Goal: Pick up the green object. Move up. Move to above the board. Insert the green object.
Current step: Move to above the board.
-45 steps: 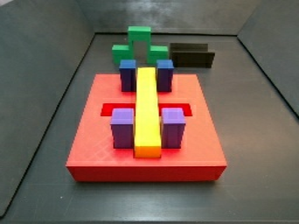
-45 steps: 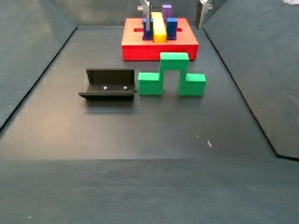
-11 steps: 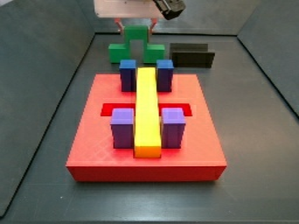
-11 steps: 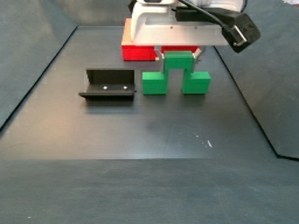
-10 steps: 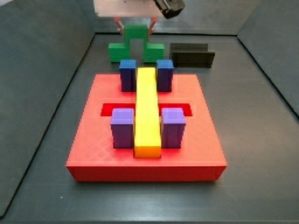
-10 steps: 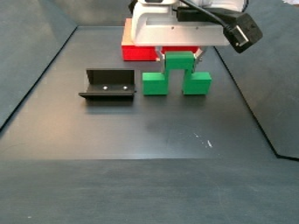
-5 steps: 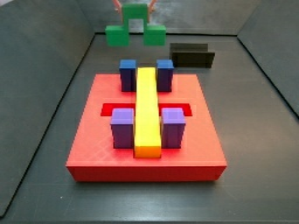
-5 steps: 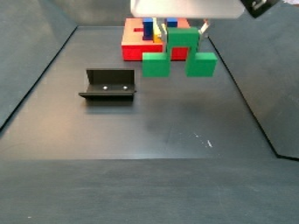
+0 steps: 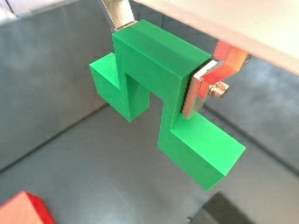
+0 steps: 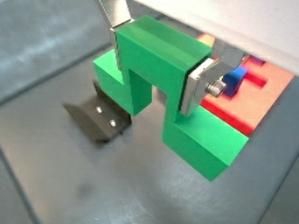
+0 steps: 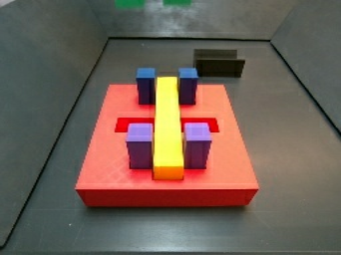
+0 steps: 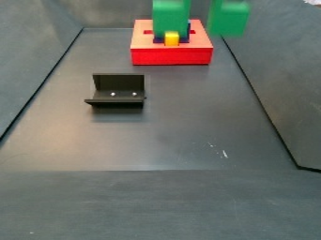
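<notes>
The dark floor (image 12: 150, 178) fills most of both side views, walled in grey. On it sits the red board (image 11: 167, 169), in the centre of a side view and at the top centre of the other side view (image 12: 171, 52); a corner of it shows in a wrist view (image 10: 251, 101). A long yellow bar (image 11: 168, 125) lies along the board's middle, with two blue blocks (image 11: 147, 84) beside its far end and two purple blocks (image 11: 142, 147) beside its near end. The green object (image 9: 158, 83), an arch-shaped piece with two legs, is lifted clear of the floor: in a side view its legs hang at the top edge of the frame (image 12: 172, 16), in front of the board, and only slivers of it show at the top edge of the other side view (image 11: 134, 3). The fixture (image 12: 116, 91) stands on the floor at left of centre, and at upper right in the other side view (image 11: 220, 64). The gripper (image 9: 163, 52) shows only in the wrist views, its silver fingers (image 10: 198, 83) clamped on either side of the green object's top bar (image 10: 163, 48).
</notes>
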Controlling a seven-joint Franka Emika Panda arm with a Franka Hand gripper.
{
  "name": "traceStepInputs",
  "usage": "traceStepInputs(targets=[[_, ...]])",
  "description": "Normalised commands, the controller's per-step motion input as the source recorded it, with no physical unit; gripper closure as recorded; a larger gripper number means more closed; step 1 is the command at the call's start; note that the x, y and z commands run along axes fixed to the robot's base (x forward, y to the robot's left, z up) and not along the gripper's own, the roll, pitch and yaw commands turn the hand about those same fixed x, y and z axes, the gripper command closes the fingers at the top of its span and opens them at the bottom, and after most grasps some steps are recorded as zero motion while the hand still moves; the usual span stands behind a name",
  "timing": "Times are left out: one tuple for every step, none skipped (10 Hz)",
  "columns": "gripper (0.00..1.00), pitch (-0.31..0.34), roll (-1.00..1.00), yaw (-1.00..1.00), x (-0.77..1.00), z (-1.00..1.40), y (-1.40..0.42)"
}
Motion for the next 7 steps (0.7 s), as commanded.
traceStepInputs(targets=[[1.0, 0.093, 0.0, 0.0, 0.03, 0.72, 0.01], [1.0, 0.075, 0.0, 0.0, 0.03, 0.3, 0.0], [1.0, 0.336, 0.05, -0.25, 0.18, 0.2, -1.4], [1.0, 0.32, 0.06, -0.2, 0.17, 0.21, -1.4], [1.0, 0.278, 0.06, -0.1, 0.19, 0.21, -1.4], [1.0, 0.23, 0.0, -0.06, 0.21, 0.21, -1.4], [1.0, 0.194, -0.01, -0.03, 0.22, 0.21, -1.4]])
